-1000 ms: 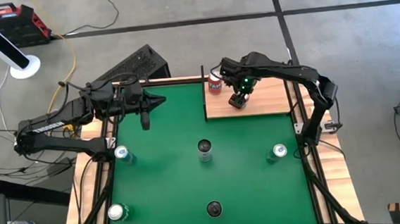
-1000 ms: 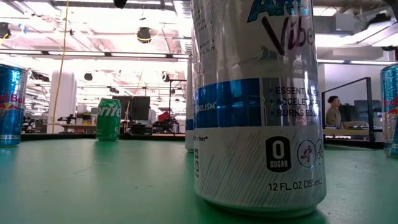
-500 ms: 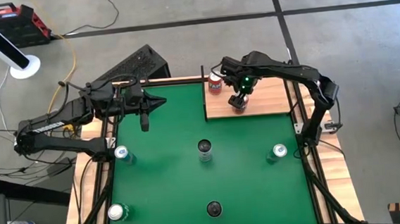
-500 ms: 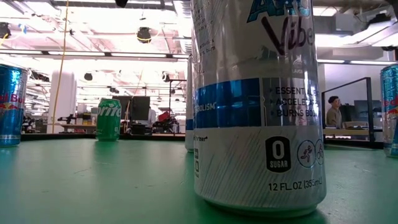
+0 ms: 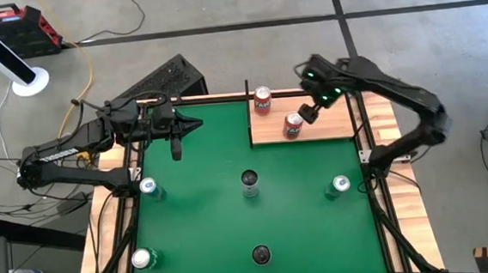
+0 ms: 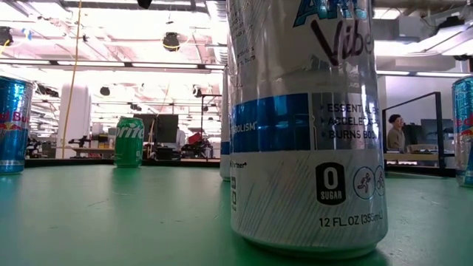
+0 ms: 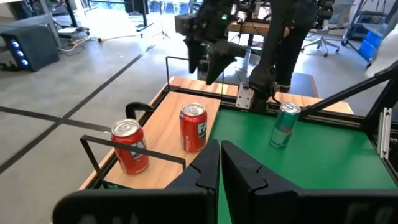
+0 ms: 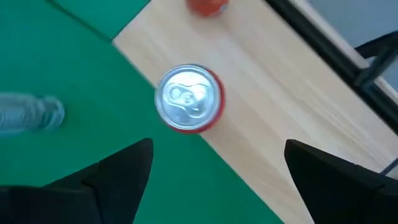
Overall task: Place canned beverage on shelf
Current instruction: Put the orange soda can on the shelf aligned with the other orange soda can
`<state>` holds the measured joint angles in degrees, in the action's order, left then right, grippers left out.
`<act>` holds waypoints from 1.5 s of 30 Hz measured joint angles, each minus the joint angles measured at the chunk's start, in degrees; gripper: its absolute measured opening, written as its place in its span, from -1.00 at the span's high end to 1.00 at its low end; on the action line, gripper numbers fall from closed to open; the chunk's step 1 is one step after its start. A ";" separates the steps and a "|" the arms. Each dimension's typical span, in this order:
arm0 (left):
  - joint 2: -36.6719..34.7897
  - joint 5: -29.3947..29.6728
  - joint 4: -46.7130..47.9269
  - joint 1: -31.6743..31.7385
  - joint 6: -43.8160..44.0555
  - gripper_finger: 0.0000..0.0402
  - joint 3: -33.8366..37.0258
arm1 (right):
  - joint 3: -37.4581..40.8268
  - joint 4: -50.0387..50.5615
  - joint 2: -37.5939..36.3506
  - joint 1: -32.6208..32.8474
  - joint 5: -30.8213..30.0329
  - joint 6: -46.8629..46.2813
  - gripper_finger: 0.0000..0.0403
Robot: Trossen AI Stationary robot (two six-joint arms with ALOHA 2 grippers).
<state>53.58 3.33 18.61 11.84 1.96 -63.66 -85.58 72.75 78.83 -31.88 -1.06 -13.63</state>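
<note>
The shelf (image 5: 320, 122) is a pale-wood panel at the table's far right. Two red cans stand upright on their bases on it: one at its far left corner (image 5: 262, 99), one near its near edge (image 5: 292, 125). My right gripper (image 5: 309, 112) hangs open and empty above the shelf, just right of the nearer red can (image 8: 188, 107), which shows from above between its spread fingers (image 8: 124, 168). My left gripper (image 5: 178, 139) is shut and empty over the green surface at the far left; it also shows in the left wrist view (image 7: 221, 165).
Several more cans stand on the green felt: two at the left (image 5: 149, 188) (image 5: 142, 258), two in the middle (image 5: 250, 181) (image 5: 261, 254), one at the right (image 5: 340, 184). A thin black rail (image 5: 249, 110) borders the shelf's left side. A silver can (image 6: 307, 125) fills the low view.
My right gripper has come off the nearer red can, gone up and drawn back toward the table's right edge. The can stays upright on the shelf where the gripper stood.
</note>
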 joint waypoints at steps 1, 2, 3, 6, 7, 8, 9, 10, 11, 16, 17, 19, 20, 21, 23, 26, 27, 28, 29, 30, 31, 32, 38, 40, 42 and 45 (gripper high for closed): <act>0.00 -0.01 -0.01 0.00 0.00 1.00 0.00 | 3.04 -2.58 -2.41 0.15 -0.69 -1.48 -0.89; 0.00 0.00 0.02 0.00 -0.02 1.00 0.00 | 6.28 -5.66 -4.70 0.38 -1.31 -3.32 -0.86; 0.00 0.00 0.08 0.00 0.00 1.00 0.00 | 9.60 -8.48 -6.83 0.42 -1.86 -5.31 -0.82; 0.00 0.00 0.14 0.00 0.00 1.00 0.00 | 18.41 -16.17 -11.79 0.22 -2.01 -11.28 -0.63; 0.00 0.02 0.11 0.00 -0.02 1.00 0.00 | 20.62 -18.27 -12.80 0.28 -2.01 -13.12 -0.55; 0.00 0.13 0.11 0.00 -0.11 1.00 0.00 | 22.31 -19.92 -13.53 0.56 -2.17 -14.69 -0.46; 0.00 0.47 0.12 0.00 -0.40 1.00 0.00 | 23.62 -20.65 -14.04 1.01 -2.64 -16.22 -0.37; 0.00 0.79 0.11 0.01 -0.71 1.00 0.00 | 24.64 -20.94 -14.18 1.67 -3.70 -17.39 -0.27; 0.00 1.08 0.11 0.04 -0.88 1.00 0.00 | 25.20 -20.71 -14.12 2.37 -5.20 -18.36 -0.16; 0.00 1.51 0.09 0.72 -0.85 1.00 0.00 | 25.42 -17.78 -14.07 5.37 -16.55 -22.43 0.53; 0.00 1.55 0.11 0.72 -0.83 1.00 0.00 | 25.42 -18.26 -14.02 5.72 -17.51 -22.82 0.68; 0.00 1.56 0.11 0.72 -0.83 1.00 0.00 | 25.42 -19.99 -13.49 6.25 -18.32 -22.50 0.90; 0.00 1.55 0.13 0.70 -0.83 1.00 0.00 | 25.36 -20.61 -12.86 6.57 -18.57 -22.49 0.91; 0.00 1.54 0.11 0.70 -0.81 1.00 0.00 | 25.43 -21.13 -12.06 6.68 -18.56 -22.57 0.90; 0.00 1.53 0.21 0.70 -0.79 1.00 0.00 | 26.77 -22.82 -10.88 6.67 -18.56 -22.70 0.88; -0.02 1.55 1.02 0.70 -0.74 1.00 0.00 | 30.15 -26.02 -11.00 6.51 -18.58 -24.16 0.91; -0.02 1.55 1.52 0.70 -0.72 1.00 0.00 | 31.23 -27.31 -11.11 6.42 -18.59 -24.86 0.92; -0.02 1.53 2.17 0.70 -0.67 1.00 0.00 | 32.41 -28.21 -11.30 6.25 -18.58 -25.59 0.93; -0.02 1.51 2.62 0.70 -0.66 1.00 0.00 | 33.56 -29.37 -11.42 6.25 -18.56 -26.05 0.93; -0.02 1.41 2.94 0.70 -0.65 1.00 0.00 | 34.24 -30.99 -11.51 6.25 -18.46 -26.69 0.93; -0.02 1.18 3.33 0.70 -0.65 1.00 -0.02 | 34.59 -33.02 -11.52 6.25 -18.38 -26.91 0.93; -0.02 1.02 3.74 0.70 -0.63 1.00 -0.02 | 34.81 -34.36 -11.52 6.25 -18.02 -26.95 0.93; -0.02 1.01 3.85 0.70 -0.64 1.00 -0.02 | 35.30 -37.31 -11.06 6.79 -16.75 -28.23 0.93; -0.02 1.00 3.87 0.70 -0.63 1.00 -0.02 | 35.25 -37.88 -11.04 7.00 -16.51 -29.27 0.93; -0.02 1.00 3.87 0.70 -0.64 1.00 -0.02 | 35.28 -37.81 -11.01 7.43 -16.34 -30.08 0.93; -0.02 0.98 3.94 0.70 -0.65 1.00 -0.02 | 35.28 -39.31 -10.64 7.55 -15.79 -30.09 0.92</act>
<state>53.56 4.32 22.55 12.53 1.30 -63.68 -50.30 33.44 68.18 -24.32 -16.85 -43.72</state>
